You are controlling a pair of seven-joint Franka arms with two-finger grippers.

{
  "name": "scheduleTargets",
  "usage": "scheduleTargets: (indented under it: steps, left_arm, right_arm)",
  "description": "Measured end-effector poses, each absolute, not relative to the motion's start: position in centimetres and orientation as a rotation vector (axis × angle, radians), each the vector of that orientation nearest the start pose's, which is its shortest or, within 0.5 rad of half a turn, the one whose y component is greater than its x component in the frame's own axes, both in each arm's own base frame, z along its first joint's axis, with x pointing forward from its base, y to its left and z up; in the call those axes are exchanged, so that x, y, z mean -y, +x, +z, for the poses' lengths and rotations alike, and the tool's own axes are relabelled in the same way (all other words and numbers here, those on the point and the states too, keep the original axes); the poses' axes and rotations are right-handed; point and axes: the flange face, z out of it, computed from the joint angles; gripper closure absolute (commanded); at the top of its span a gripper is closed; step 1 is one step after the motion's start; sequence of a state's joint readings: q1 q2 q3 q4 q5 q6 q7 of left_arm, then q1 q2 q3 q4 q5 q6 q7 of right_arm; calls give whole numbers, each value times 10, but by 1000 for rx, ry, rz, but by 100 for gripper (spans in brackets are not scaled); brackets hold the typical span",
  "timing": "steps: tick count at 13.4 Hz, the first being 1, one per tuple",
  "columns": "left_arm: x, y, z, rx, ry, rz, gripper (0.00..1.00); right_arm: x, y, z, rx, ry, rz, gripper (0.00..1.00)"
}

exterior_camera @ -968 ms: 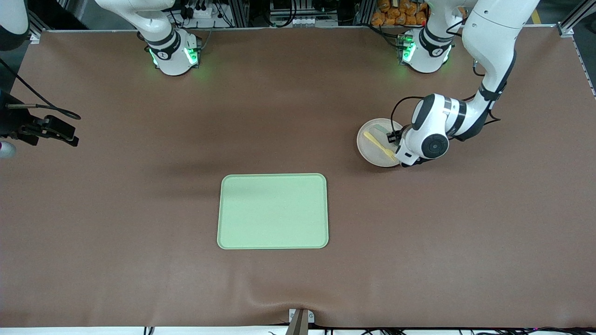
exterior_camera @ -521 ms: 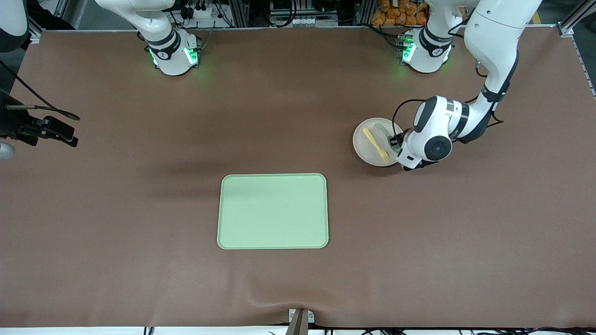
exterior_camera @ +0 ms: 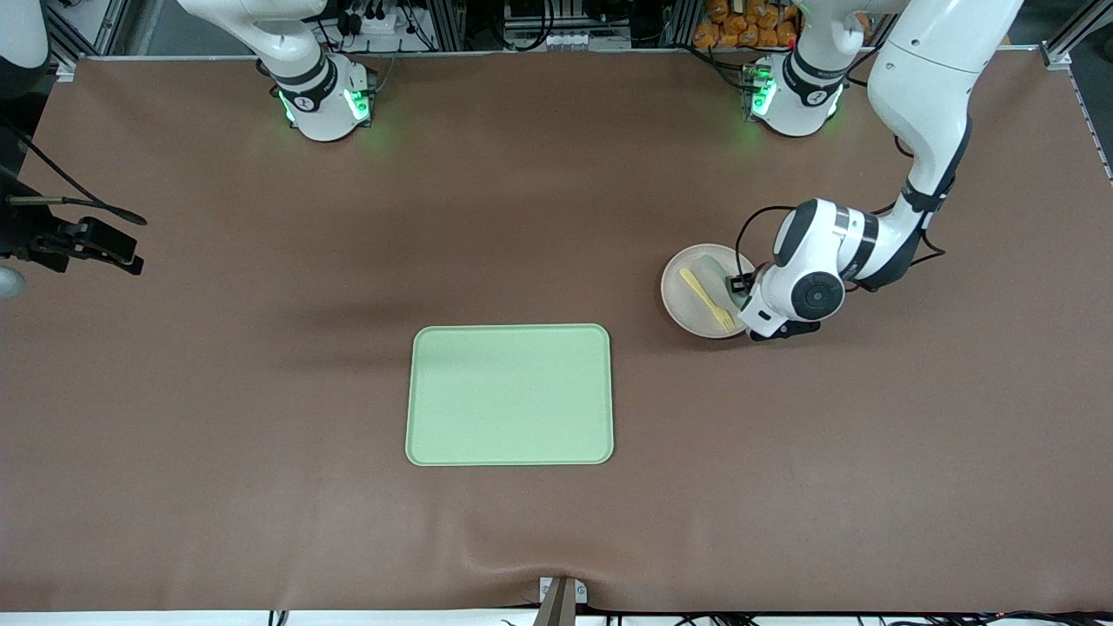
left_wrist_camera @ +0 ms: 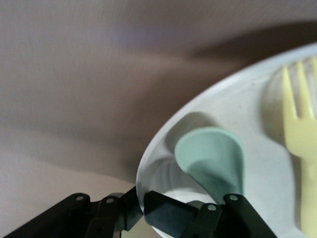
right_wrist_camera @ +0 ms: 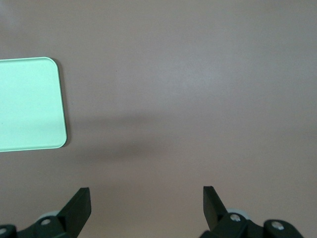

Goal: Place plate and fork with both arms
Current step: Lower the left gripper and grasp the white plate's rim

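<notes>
The plate (exterior_camera: 701, 290) has slid lower in the front view than it was a second ago, and the left claw (exterior_camera: 744, 304) has moved with it, its fingers now shut on the plate's rim. The plate sits at right of centre in that view, above and right of the tray (exterior_camera: 509, 395), well apart from it. On it lie the fork (exterior_camera: 706, 298), running diagonally with its tines toward the lower right, and a spoon (exterior_camera: 718, 266) beside it, partly hidden by the claw. In the left wrist view the black fingers (left_wrist_camera: 168, 218) pinch the plate's edge at the bottom of the frame, the spoon's bowl (left_wrist_camera: 212, 157) just above them and the fork's tines (left_wrist_camera: 300, 99) at the right edge. The right claw (right_wrist_camera: 147, 206) waits over bare table (right_wrist_camera: 188, 89), fingers spread wide, the tray's corner (right_wrist_camera: 29, 104) at left of its wrist view.
</notes>
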State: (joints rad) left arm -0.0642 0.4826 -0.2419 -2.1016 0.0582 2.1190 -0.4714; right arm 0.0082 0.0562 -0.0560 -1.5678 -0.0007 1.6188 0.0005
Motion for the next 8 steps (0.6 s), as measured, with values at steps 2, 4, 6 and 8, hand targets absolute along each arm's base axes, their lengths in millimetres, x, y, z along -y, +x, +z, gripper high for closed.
scheduleTargets:
  steps: [2, 4, 6, 8]
  left_arm:
    - [162, 514, 173, 131, -2991, 635, 100]
    - [163, 522, 178, 90, -3009, 614, 100]
    - [164, 525, 180, 37, -3022, 607, 100]
    - [164, 529, 183, -20, -3035, 594, 100]
  right_arm:
    - [27, 575, 598, -76, -3144, 8, 0]
    - [27, 575, 598, -77, -3144, 8, 0]
    - [28, 575, 598, -80, -3144, 9, 0]
    - [30, 575, 598, -84, -3144, 9, 0]
